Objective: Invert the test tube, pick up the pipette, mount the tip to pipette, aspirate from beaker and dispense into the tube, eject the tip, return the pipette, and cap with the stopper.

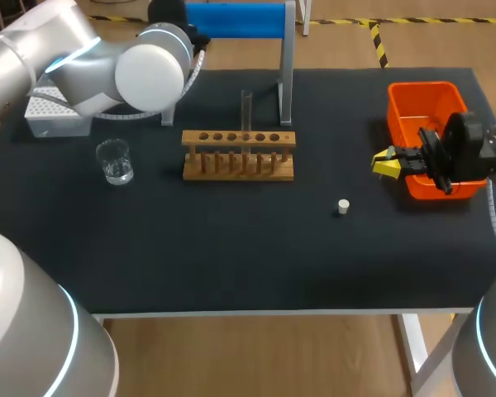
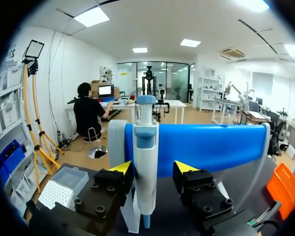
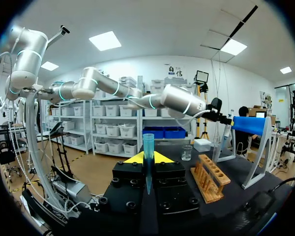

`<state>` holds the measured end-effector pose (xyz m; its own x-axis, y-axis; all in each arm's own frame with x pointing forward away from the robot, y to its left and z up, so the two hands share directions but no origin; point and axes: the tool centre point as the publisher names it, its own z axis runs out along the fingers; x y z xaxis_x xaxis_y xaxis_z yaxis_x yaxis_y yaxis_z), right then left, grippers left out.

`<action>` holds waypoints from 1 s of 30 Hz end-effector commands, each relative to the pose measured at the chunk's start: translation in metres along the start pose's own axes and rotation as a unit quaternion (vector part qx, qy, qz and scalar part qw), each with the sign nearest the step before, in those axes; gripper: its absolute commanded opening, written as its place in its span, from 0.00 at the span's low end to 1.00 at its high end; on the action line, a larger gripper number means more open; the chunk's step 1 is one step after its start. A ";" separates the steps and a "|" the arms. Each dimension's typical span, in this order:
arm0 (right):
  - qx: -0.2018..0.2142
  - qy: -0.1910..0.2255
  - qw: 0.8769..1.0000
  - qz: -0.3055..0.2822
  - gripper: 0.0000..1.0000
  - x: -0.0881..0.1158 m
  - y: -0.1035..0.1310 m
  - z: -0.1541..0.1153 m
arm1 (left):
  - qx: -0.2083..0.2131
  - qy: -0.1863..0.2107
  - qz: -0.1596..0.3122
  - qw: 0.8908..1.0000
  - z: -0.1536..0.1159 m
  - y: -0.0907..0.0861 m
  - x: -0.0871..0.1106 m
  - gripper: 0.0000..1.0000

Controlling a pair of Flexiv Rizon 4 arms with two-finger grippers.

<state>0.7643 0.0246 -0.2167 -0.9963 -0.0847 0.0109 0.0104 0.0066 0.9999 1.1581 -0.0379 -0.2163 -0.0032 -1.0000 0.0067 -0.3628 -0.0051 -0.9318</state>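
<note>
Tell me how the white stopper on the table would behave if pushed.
The stopper looks small, so probably light and easily knocked. It stands on end on the black table; being round, it would likely roll away if tipped.

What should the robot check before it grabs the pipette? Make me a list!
1. Pipette sits between the left gripper fingers: ok.
2. Left gripper open, ready to close: ok.
3. Right gripper shut on the pipette tip: ok.
4. Test tube upright in the rack: ok.
5. Enough liquid in the beaker: cannot tell.
6. Stopper lying free, apart from the rack: ok.
</note>
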 end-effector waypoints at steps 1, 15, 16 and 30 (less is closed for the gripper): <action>0.001 0.000 1.000 0.000 0.00 0.001 0.000 -0.001 | -0.001 0.002 0.001 1.000 0.005 -0.001 0.001 0.54; 0.001 0.000 1.000 0.000 0.00 0.001 0.000 -0.001 | 0.002 -0.002 -0.001 1.000 0.007 -0.003 -0.002 0.58; 0.001 0.000 1.000 0.000 0.00 0.001 0.000 -0.001 | 0.002 -0.002 -0.002 1.000 0.008 -0.003 -0.003 0.59; 0.001 0.000 1.000 0.000 0.00 0.001 0.000 -0.001 | 0.002 -0.003 -0.005 1.000 0.011 -0.003 -0.003 0.62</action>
<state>0.7643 0.0246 -0.2167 -0.9963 -0.0847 0.0109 0.0104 0.0066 0.9999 1.1652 -0.0343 -0.2161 0.0081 -0.9999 0.0108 -0.3591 -0.0130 -0.9332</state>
